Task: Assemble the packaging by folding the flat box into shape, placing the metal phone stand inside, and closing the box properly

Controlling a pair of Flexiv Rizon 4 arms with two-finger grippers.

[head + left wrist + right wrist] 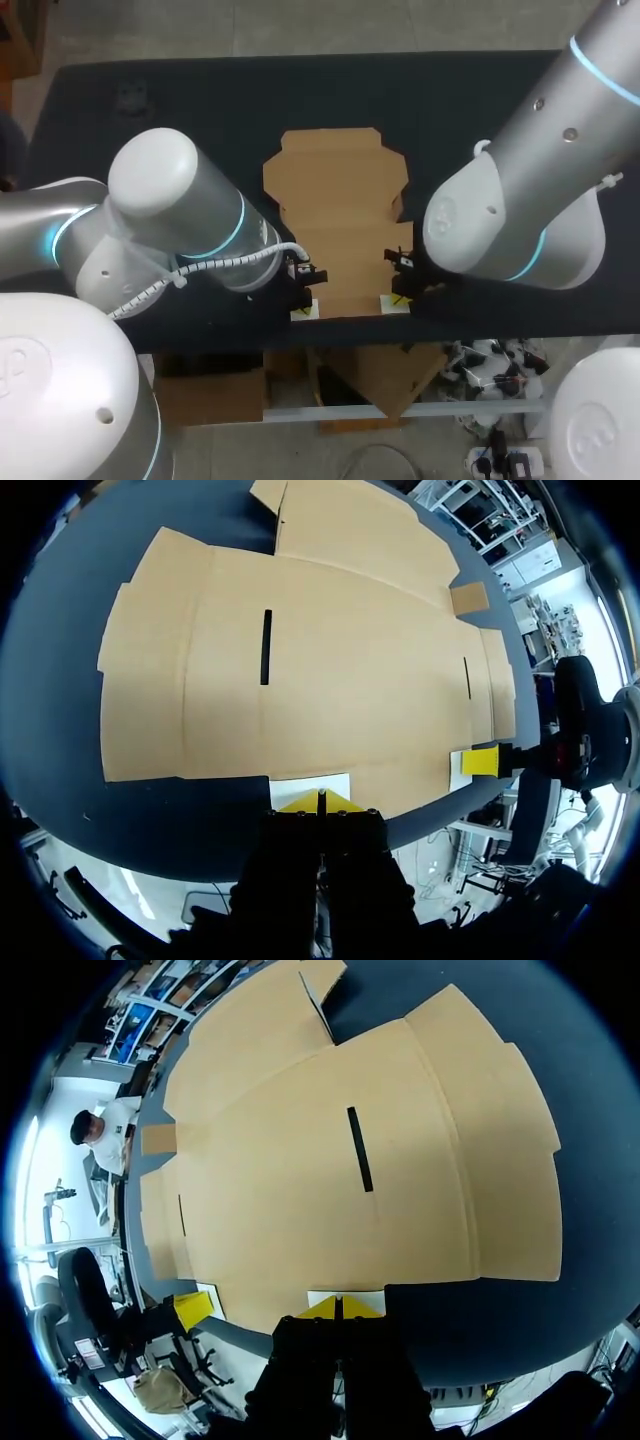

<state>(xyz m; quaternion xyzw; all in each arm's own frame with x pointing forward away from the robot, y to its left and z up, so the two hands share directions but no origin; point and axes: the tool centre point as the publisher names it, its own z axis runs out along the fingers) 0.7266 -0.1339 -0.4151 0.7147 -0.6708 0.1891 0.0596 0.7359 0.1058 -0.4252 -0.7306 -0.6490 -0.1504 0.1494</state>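
Head camera looks down from above and behind; both wrist cameras, low and close, share the flat box.

The box lies flat on the middle of the table, with its near edge close to the table's front edge. The left gripper is at the box's near left corner and the right gripper at its near right corner, with the box's width between them.

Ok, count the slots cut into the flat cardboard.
2. One slot lies ahead of the left gripper; the other slot is over by the right gripper. Others may be hidden beyond view.
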